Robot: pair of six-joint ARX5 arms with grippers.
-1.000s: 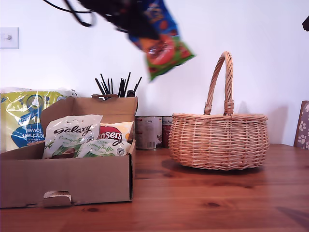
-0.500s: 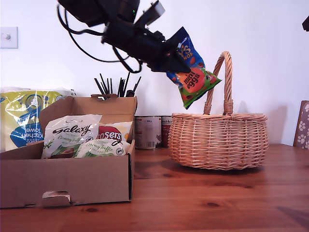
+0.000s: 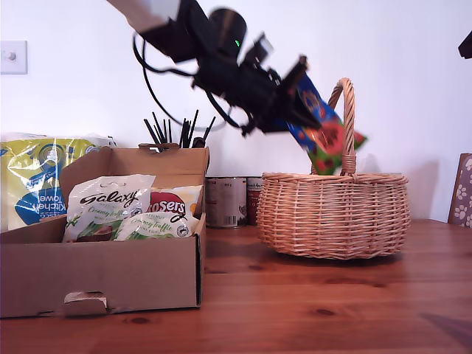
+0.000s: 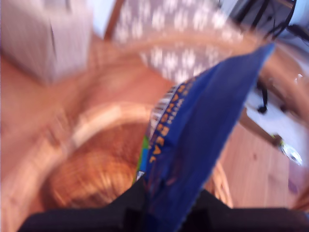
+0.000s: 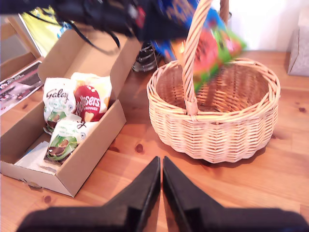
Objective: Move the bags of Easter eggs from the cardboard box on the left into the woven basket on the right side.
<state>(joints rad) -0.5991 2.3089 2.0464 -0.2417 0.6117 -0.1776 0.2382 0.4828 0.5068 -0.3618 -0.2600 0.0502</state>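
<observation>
My first gripper (image 3: 293,103) (image 4: 164,209) is shut on the top of a dark blue bag of Easter eggs (image 3: 324,136) (image 4: 193,140) (image 5: 212,46). That bag hangs tilted just over the woven basket (image 3: 332,214) (image 4: 91,123) (image 5: 212,130), beside its handle. At the exterior view's left, the cardboard box (image 3: 103,276) (image 5: 91,150) holds two Galaxy bags (image 3: 110,203) (image 5: 58,101) and a Maltesers bag (image 3: 173,203) (image 5: 89,101). My second gripper (image 5: 161,170) is shut on nothing, above the table in front of the basket.
A kitchen towel pack (image 3: 37,184) stands behind the box. Tins (image 3: 228,200) and black utensils (image 3: 177,129) sit against the wall between box and basket. A patterned chair back (image 3: 462,192) is at the exterior view's right edge.
The first arm has swung toward the exterior view's right and dropped, carrying the blue bag from high above the box to just over the basket.
</observation>
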